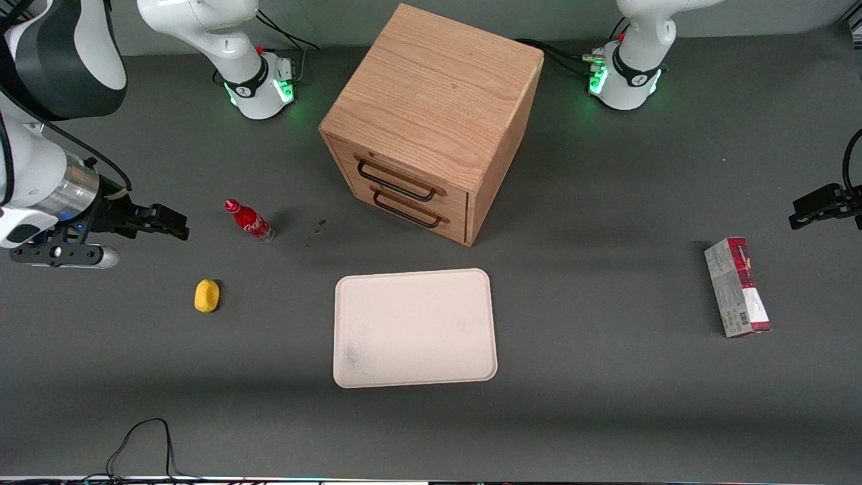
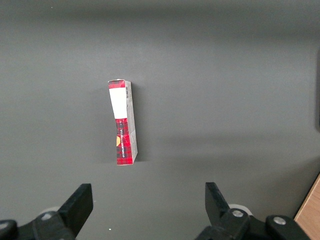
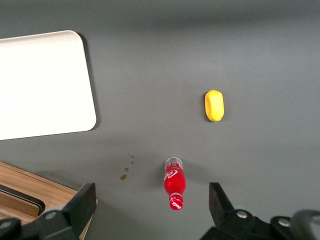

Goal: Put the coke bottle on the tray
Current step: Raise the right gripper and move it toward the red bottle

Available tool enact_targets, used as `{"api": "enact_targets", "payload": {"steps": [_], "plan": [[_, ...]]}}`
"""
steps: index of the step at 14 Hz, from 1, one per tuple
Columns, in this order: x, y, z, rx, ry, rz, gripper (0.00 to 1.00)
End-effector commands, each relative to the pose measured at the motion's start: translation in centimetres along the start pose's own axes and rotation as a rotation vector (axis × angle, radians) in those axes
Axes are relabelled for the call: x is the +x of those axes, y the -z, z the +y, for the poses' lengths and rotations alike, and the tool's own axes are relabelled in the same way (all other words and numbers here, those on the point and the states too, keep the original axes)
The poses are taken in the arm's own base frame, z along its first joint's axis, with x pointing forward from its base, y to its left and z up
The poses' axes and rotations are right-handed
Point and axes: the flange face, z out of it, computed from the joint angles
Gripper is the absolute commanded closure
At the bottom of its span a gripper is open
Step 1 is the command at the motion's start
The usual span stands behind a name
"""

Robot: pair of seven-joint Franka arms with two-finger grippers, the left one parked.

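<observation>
The coke bottle (image 1: 249, 221), small and red with a red cap and a clear base, stands upright on the grey table; it also shows in the right wrist view (image 3: 174, 182). The cream-white tray (image 1: 414, 327) lies flat and empty, nearer the front camera than the wooden cabinet; its corner shows in the right wrist view (image 3: 45, 85). My gripper (image 1: 176, 225) hangs above the table beside the bottle, toward the working arm's end. It is open and empty, and in its wrist view (image 3: 152, 192) the bottle shows between the wide-apart fingers, well below them.
A yellow lump (image 1: 207, 296) lies nearer the front camera than the bottle. The wooden drawer cabinet (image 1: 431, 114) stands mid-table, both drawers shut. Small dark specks (image 1: 316, 229) lie between bottle and cabinet. A red-and-grey carton (image 1: 737, 286) lies toward the parked arm's end.
</observation>
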Motion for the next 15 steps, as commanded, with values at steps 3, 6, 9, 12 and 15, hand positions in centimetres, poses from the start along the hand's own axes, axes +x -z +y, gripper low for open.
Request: {"api": "enact_targets", "payload": {"steps": [3,6,9,12,15], "plan": [[0.86,0.49,1.2,0.026,-0.009,-0.038,0.0],[0.83,0.34,1.21,0.026,-0.008,-0.043,0.0],[0.81,0.4,1.03,0.026,-0.008,-0.042,0.0],[0.78,0.4,0.87,0.024,-0.008,-0.041,0.0],[0.08,0.43,1.17,0.019,-0.011,-0.079,0.0]]}}
